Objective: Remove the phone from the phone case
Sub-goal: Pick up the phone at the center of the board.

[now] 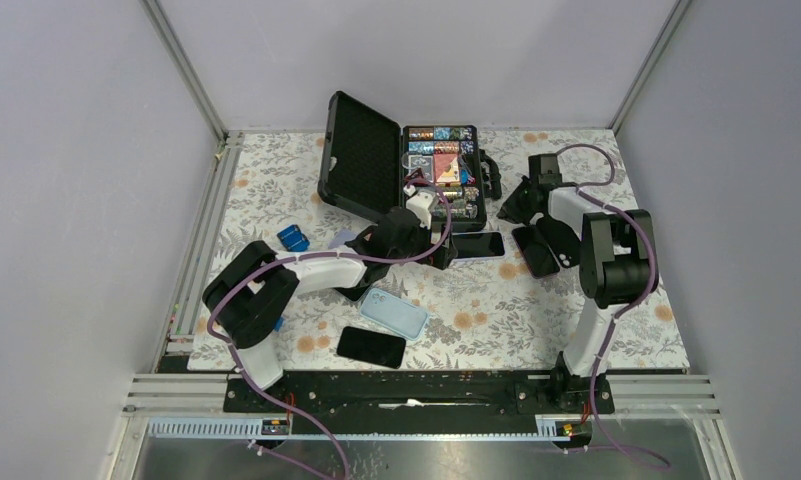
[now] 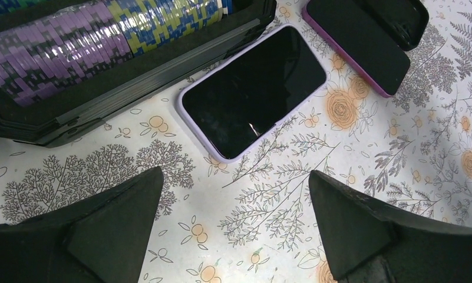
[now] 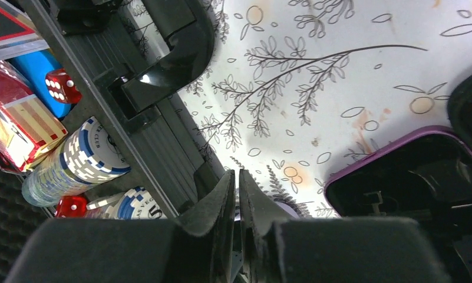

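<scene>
The task's object, a black-screened phone in a soft lavender case (image 2: 254,91), lay screen-up on the floral-print tablecloth (image 1: 576,310), just beside the front wall of the open black poker-chip case (image 2: 133,82). The left gripper (image 2: 234,177) hung near it, jaws spread wide and empty. The right gripper (image 3: 238,194) had its jaws pressed together with nothing visible between them, close to a second phone in a purple-rimmed case (image 3: 410,177). Likely hazards: a wide left jaw could catch the chip case wall, since the phone lay so close to it. The glossy screen offered little purchase, so a grip might slip. With no jaw bracing it, the phone might skate over the cloth rather than leave its case. Both arms worked the same small patch and might collide. Counted: two arms. Two phones plainly in cases. One bare black phone (image 1: 371,346). One pale blue case (image 1: 394,312) lying back-up, its contents impossible to tell. One black shell (image 2: 398,17) touching the purple one. Two red dice (image 3: 61,85) in the chip case.
</scene>
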Controlling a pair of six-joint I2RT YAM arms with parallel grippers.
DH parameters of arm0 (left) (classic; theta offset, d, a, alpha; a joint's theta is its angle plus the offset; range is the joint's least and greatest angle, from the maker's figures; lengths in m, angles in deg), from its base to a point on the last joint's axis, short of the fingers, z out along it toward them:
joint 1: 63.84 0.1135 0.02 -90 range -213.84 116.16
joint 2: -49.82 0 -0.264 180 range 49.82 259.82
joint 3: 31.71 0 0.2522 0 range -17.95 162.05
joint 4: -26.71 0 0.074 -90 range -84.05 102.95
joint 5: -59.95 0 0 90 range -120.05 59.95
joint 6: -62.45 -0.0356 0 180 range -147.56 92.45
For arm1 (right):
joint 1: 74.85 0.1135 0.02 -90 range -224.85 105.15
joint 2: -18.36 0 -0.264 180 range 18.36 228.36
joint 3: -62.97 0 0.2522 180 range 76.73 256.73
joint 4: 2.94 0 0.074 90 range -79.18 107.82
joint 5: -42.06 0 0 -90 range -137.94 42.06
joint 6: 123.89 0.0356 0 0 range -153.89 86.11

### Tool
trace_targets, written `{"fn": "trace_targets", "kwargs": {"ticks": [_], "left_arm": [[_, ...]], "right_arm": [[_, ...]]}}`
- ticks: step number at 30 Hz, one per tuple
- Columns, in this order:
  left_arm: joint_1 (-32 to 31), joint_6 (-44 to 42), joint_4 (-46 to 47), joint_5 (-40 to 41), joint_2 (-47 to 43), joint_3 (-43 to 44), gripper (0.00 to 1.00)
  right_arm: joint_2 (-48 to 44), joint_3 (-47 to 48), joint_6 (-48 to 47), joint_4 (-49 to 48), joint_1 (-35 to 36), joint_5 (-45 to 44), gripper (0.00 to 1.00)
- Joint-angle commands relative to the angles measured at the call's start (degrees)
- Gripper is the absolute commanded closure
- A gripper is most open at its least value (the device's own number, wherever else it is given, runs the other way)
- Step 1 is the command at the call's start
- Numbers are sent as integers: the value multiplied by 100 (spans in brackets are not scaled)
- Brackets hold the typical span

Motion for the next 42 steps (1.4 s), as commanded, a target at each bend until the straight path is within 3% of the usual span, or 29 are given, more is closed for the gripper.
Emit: {"fn": "trace_targets", "kwargs": {"ticks": [1, 4, 13, 20, 24, 32, 42], "left_arm": [[45, 86, 292, 157, -279, -8, 1], [45, 79, 289, 160, -287, 19, 1], [45, -231, 202, 372, -104, 274, 1], [71, -1077, 3, -223, 744, 1019, 4], [165, -1056, -284, -453, 1137, 1393, 3], [170, -707, 65, -635, 1486, 1319, 1], [172, -845, -27, -1233, 2219, 2038, 1]], "right_arm": [[77, 373, -63, 408, 162, -597, 88], [163, 603, -285, 760, 242, -729, 85], [526, 1372, -1290, 1824, 454, -716, 56], [610, 1578, -1292, 2136, 454, -622, 60], [358, 1349, -1241, 2044, 456, -457, 60], [-460, 1180, -1063, 1928, 372, -249, 58], [-1637, 825, -1048, 1918, 3, 130, 55]]}}
